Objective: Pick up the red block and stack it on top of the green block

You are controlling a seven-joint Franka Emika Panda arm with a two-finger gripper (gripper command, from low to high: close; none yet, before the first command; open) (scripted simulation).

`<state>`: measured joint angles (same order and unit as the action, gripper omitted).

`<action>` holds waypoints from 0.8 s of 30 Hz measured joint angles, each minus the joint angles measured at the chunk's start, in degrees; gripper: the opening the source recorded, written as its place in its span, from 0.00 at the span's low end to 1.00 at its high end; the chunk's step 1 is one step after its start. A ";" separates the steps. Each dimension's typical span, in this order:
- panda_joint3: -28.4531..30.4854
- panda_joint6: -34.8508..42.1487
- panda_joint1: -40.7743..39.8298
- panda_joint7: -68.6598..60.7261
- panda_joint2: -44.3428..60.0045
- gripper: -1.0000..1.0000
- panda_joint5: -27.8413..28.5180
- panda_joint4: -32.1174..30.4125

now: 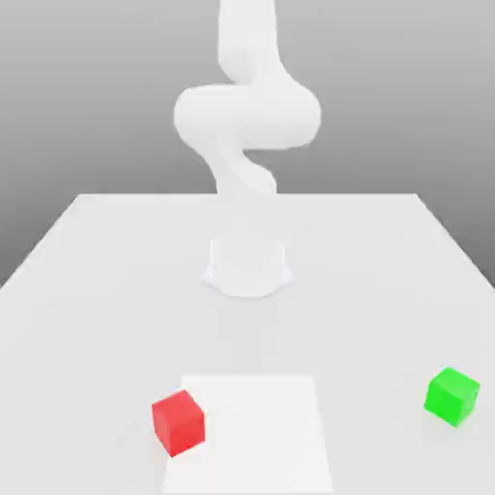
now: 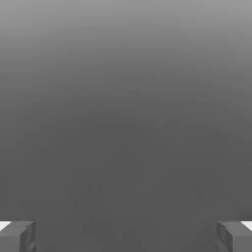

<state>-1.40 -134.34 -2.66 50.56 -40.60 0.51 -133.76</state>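
Note:
The red block is a small matte cube near the table's front, toward the exterior view's left. The green block, a cube of the same size, sits far off toward the exterior view's right, near the table's edge. In the hand view my gripper is open: one grey fingertip and the other stand wide apart with nothing between them, against a plain grey backdrop. The white arm rises from its base and bends upward out of the exterior view.
The white table spreads around the arm's base. A brighter white square patch lies flat on the table right beside the red block, which overlaps its edge at the exterior view's left.

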 joint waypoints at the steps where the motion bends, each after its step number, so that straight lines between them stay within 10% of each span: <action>1: -0.56 -1.10 -1.09 2.07 2.26 0.50 0.26 -0.85; 24: -2.71 -25.97 -13.89 39.58 49.97 0.50 1.48 -16.90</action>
<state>-4.11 -160.31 -16.55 90.14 9.37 1.99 -150.66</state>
